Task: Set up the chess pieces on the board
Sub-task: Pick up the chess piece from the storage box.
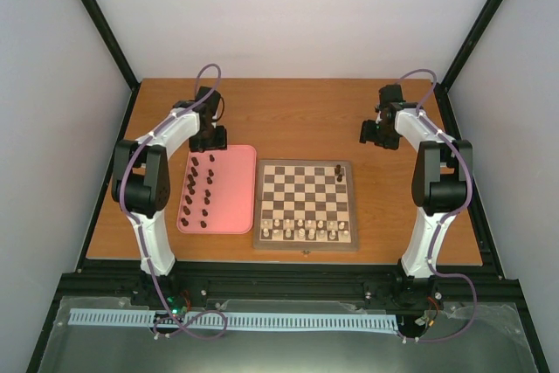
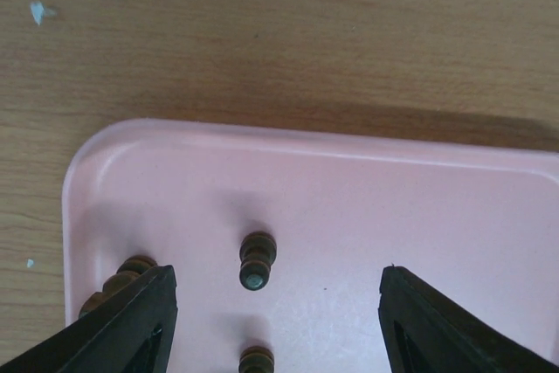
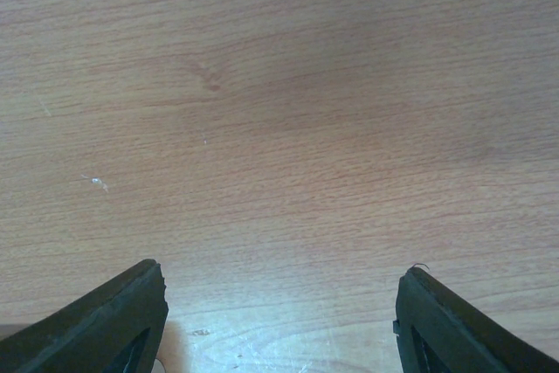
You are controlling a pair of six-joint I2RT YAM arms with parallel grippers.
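Several dark chess pieces [image 1: 199,189] stand on the left half of a pink tray [image 1: 234,189]. Two more dark ones [image 1: 339,172] are on the far right of the board [image 1: 260,207]. My left gripper [image 1: 210,139] hovers over the tray's far end. In the left wrist view the left gripper [image 2: 278,270] is open, and a dark piece [image 2: 257,259] stands between its fingers without touching either. A second piece [image 2: 256,360] sits nearer, and a third [image 2: 122,277] is half hidden behind the left finger. My right gripper [image 1: 374,133] [image 3: 279,266] is open over bare table, holding nothing.
Pale pieces [image 1: 301,231] fill the board's near rows. The tray [image 2: 393,198] lies just left of the board. Wooden table [image 3: 279,85] stretches behind both. Black frame posts and white walls close in the sides and back.
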